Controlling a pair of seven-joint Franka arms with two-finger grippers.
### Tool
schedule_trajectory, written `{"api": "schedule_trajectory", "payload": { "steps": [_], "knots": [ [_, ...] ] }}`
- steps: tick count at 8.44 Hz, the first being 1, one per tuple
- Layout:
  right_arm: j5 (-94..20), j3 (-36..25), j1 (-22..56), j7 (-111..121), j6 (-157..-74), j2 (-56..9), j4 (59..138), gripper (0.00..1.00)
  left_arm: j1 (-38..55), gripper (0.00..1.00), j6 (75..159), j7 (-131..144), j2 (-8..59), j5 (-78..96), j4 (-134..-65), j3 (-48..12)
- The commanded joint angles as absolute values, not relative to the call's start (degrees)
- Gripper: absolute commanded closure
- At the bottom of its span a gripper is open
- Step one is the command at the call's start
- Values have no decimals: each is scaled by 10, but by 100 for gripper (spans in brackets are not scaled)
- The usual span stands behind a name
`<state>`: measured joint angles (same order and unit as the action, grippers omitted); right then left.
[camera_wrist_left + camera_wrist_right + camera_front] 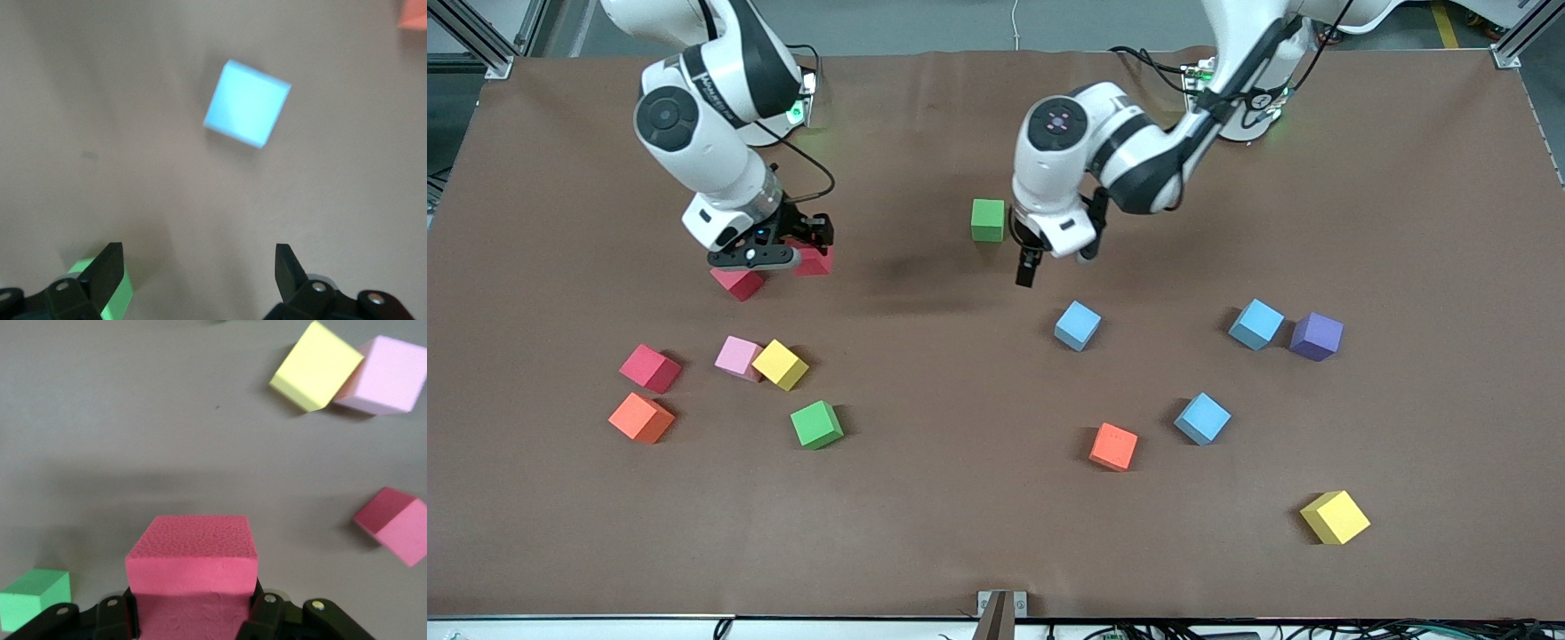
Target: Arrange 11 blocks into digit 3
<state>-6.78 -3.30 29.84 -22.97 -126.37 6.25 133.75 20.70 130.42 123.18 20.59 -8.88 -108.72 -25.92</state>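
My right gripper (751, 260) is shut on a red block (738, 283), which fills the space between its jaws in the right wrist view (191, 553). Another red block (815, 260) shows partly beside that gripper. My left gripper (1028, 267) hangs open and empty over bare table, between a green block (987, 220) and a light blue block (1078, 324). In the left wrist view the light blue block (247, 103) lies ahead of the open gripper (199, 267), and the green block (110, 293) sits by one finger.
Toward the right arm's end lie red (650, 368), orange (641, 418), pink (737, 357), yellow (780, 364) and green (816, 424) blocks. Toward the left arm's end lie two light blue (1256, 324) (1202, 418), purple (1316, 336), orange (1113, 446) and yellow (1335, 516) blocks.
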Motion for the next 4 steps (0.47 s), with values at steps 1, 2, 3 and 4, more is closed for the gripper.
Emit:
{"api": "schedule_trajectory", "payload": {
  "steps": [1, 2, 3, 4],
  "knots": [
    [-72, -35, 358, -250, -1267, 48, 1332, 87, 153, 0, 1292, 1137, 172, -97, -1091, -263],
    [-69, -34, 387, -246, -1281, 34, 1325, 86, 128, 0, 1292, 1087, 161, -97, -1092, -262],
    [-69, -35, 419, -237, -1299, 9, 1313, 86, 95, 0, 1291, 1028, 150, -97, -1093, -262],
    [-67, -35, 438, -229, -1309, -23, 1296, 86, 64, 0, 1289, 974, 140, -97, -1093, -262]
  ]
}}
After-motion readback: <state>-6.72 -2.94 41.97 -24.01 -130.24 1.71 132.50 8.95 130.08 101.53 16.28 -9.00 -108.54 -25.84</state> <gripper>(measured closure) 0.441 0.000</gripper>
